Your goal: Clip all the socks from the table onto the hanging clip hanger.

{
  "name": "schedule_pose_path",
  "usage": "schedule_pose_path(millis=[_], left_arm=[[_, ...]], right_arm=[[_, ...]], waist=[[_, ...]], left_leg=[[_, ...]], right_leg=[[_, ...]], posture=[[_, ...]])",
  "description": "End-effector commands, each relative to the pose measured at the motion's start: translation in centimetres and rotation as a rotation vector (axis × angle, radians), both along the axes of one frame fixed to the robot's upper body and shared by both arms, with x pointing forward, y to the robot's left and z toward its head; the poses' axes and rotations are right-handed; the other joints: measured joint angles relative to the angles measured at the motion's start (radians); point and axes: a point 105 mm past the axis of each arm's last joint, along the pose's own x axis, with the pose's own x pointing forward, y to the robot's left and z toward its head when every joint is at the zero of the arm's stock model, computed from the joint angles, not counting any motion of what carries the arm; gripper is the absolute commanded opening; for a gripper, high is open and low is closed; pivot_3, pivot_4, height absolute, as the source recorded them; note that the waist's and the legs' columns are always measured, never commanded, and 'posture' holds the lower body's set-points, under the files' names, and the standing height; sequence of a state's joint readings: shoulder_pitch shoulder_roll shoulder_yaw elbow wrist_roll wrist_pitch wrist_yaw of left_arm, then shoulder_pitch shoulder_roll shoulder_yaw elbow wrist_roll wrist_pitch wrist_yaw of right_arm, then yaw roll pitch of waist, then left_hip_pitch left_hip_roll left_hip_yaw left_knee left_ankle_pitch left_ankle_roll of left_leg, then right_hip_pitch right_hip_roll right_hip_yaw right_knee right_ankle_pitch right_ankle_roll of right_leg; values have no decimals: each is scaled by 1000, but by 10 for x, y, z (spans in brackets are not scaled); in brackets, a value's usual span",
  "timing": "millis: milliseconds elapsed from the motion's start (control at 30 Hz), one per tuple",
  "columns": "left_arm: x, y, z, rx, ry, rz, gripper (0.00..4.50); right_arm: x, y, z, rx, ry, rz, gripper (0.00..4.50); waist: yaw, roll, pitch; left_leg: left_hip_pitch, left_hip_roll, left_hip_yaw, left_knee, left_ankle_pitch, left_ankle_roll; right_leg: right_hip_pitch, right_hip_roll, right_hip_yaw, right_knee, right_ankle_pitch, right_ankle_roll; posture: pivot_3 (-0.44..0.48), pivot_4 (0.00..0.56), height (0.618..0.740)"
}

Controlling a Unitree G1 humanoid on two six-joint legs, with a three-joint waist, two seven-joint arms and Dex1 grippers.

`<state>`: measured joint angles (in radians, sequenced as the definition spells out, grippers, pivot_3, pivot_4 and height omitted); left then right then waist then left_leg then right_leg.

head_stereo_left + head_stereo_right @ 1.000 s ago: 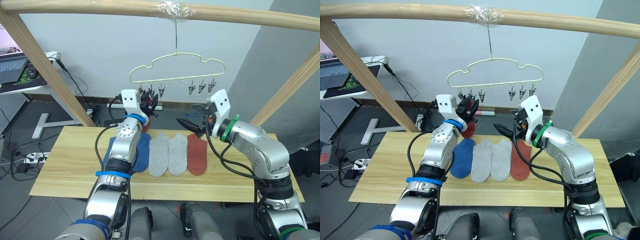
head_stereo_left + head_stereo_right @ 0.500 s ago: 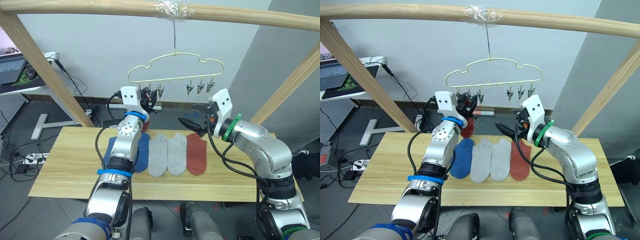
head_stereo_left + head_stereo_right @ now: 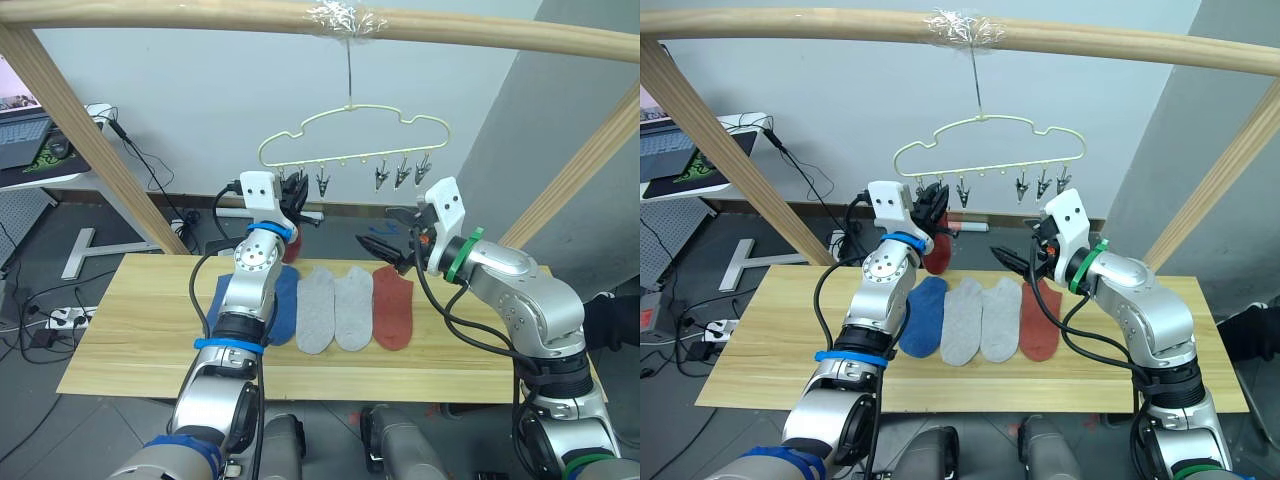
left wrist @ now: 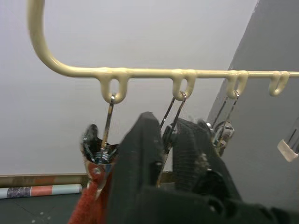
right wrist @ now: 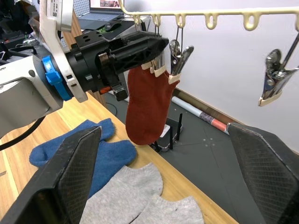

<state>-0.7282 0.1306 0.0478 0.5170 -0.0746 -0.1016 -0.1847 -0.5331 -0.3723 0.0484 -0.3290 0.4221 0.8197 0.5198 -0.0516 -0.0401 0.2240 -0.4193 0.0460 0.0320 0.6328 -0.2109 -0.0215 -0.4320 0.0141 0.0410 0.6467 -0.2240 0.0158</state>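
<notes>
Sock (image 5: pixel 145 105) hangs clipped; left gripper (image 5: pixel 156 45) possibly hiding clip.

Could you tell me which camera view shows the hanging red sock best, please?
The right wrist view: the rust-red sock hangs in full from the clip hanger, beside the left gripper. The eye views show a small red patch behind that gripper; the left wrist view catches its top edge under a clip.

A rust-red sock (image 5: pixel 145 106) hung from a clip at the end of the clip hanger (image 5: pixel 210 15), with the left gripper (image 5: pixel 156 45) closed on the next clip along. The right gripper's (image 5: pixel 164 189) own two fingers (image 5: pixel 65 172) stood wide apart. Below on the tabletop (image 5: pixel 56 116) lay a blue sock (image 5: pixel 100 154) beside two grey socks (image 5: pixel 140 193).
</notes>
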Motion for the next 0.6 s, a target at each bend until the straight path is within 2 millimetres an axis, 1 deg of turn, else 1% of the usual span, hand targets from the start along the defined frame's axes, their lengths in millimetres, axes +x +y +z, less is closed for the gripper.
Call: schedule_pose_path(millis=[33,200,267,333,367,400,433,500,533,600], left_arm=[[-1,-2,18,-13,-66,-3,19],[-2,-2,19,-18,-66,-4,19],[-2,-1,19,-22,-61,-5,19],[-2,0,19,-35,-51,-14,19],[-2,1,18,-40,-44,-22,19],[-2,1,18,-42,-40,-27,19],[-3,2,18,-44,-33,-39,19],[-5,4,17,-43,-22,-54,19],[-7,5,15,-42,-12,-63,19],[-10,6,12,-40,0,-69,19]], right_arm=[[-4,0,21,25,-73,10,4500],[-4,0,17,27,-60,5,4500],[-3,-1,11,27,-47,-5,4500],[-2,1,0,19,-29,-12,4500],[-1,0,-17,-18,-2,-22,4500],[-1,-1,-29,-45,16,-27,4500],[0,-2,-52,-93,54,-45,4500],[2,-5,-86,-170,111,-72,4500],[8,-8,-105,-207,146,-109,4500],[16,-14,-125,-259,170,-151,4500]], waist=[[0,0,0],[-1,0,0],[-1,0,0],[-1,0,0],[-1,0,0],[-1,0,0],[-1,0,0],[-2,0,0],[-4,0,0],[-7,0,0]], left_leg=[[0,0,0,0,0,0],[0,0,0,0,0,0],[0,0,0,0,0,0],[0,0,0,0,0,0],[0,0,0,0,0,0],[0,0,0,0,0,0],[0,0,0,0,0,0],[0,0,0,0,0,0],[0,0,0,0,0,0],[1,0,1,1,0,0]], right_leg=[[0,0,0,0,0,0],[0,0,0,0,0,0],[0,0,0,0,0,0],[0,0,0,0,0,0],[0,0,0,0,0,0],[0,0,0,0,0,0],[0,0,0,0,0,0],[0,0,0,0,0,0],[0,0,0,0,0,0],[0,0,1,1,0,0]], posture=[[-99,203,740],[-98,205,740],[-98,209,740],[-98,209,740],[-98,209,740],[-91,213,740],[-91,213,740],[-91,213,740],[-82,217,740],[-66,220,740]])
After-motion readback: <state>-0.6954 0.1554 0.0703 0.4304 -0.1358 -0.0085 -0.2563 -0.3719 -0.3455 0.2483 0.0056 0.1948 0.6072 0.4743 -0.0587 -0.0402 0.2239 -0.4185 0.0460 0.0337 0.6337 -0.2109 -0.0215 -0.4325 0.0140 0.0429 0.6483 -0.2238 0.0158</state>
